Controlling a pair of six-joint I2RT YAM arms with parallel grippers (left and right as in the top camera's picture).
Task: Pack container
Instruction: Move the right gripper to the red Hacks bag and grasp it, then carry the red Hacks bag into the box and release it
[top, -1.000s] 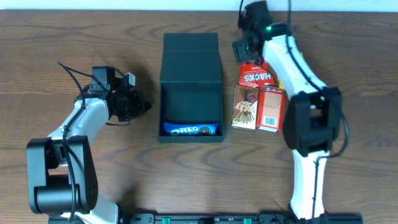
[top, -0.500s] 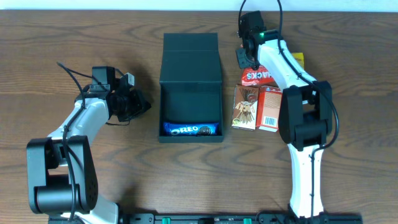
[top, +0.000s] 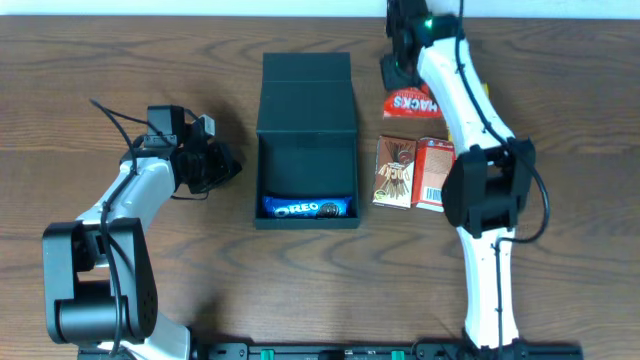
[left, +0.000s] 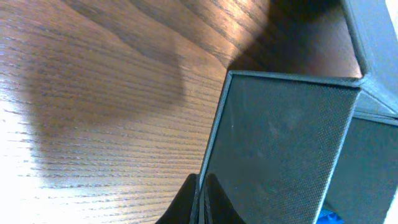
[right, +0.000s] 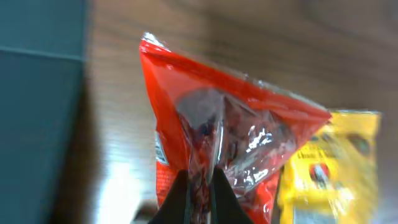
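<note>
— Right gripper (right: 200, 186), first entry: what has it got?
— Fingers pinched tight on the film of the red snack packet (right: 217, 124), at the far right of the wooden table (top: 150, 60). Nothing else in the bite.
— And the box to be packed?
— Dark square container (top: 307, 165) mid-table, between the arms, flap lid laid open toward the far edge. It sits left of the snacks, and no contact with them shows.
— How will it handle?
— Judgement: stiff cardboard, light, matte so not slippery, and likely to slide if nudged. Hold a side wall or the lid's free edge, not the hinge.
— Left gripper (top: 215, 165)?
— Closed and empty, near the container's left wall. From overhead a gap shows between them.
— The rest, downward in size.
— Brown carton (top: 395, 172) and red carton (top: 435, 175) side by side, right of the container. Yellow packet (right: 329, 162) just right of the red one. Oreo pack (top: 303, 209) inside, against the near wall.
— The packet itself?
— Soft, crinkly, slick. A seam pinch seems right; a loose grip would slip.
</note>
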